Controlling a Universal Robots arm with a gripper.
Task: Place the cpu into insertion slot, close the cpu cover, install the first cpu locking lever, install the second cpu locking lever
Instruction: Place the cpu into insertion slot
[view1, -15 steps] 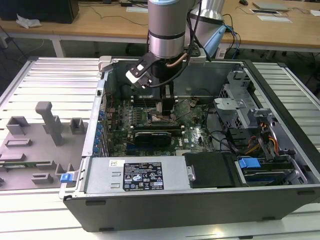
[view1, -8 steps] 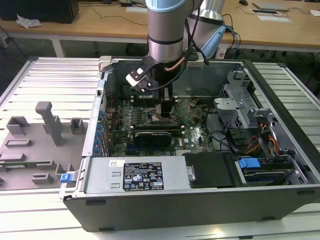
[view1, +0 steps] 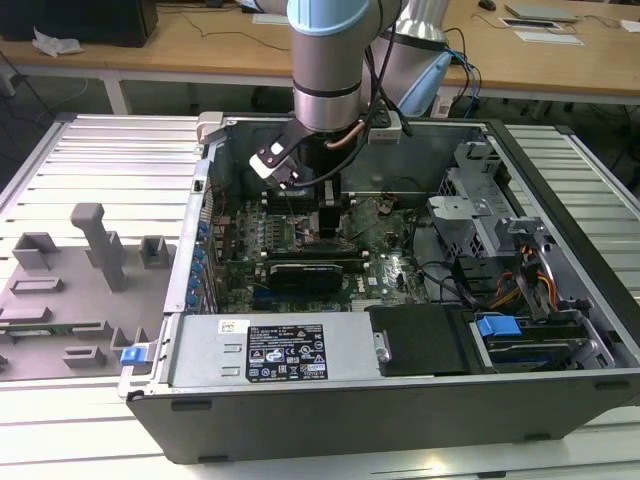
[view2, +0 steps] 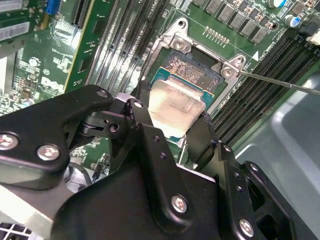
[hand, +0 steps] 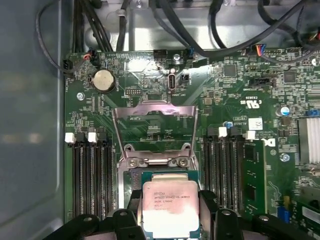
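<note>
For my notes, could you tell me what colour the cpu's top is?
Silvery-beige; the cpu shows best in the first wrist view.

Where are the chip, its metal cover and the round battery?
cpu (hand: 167, 205), first wrist view, metal top.
cpu cover (hand: 152, 111), first wrist view, upper bar of frame.
battery (hand: 103, 80), first wrist view, centre.
</note>
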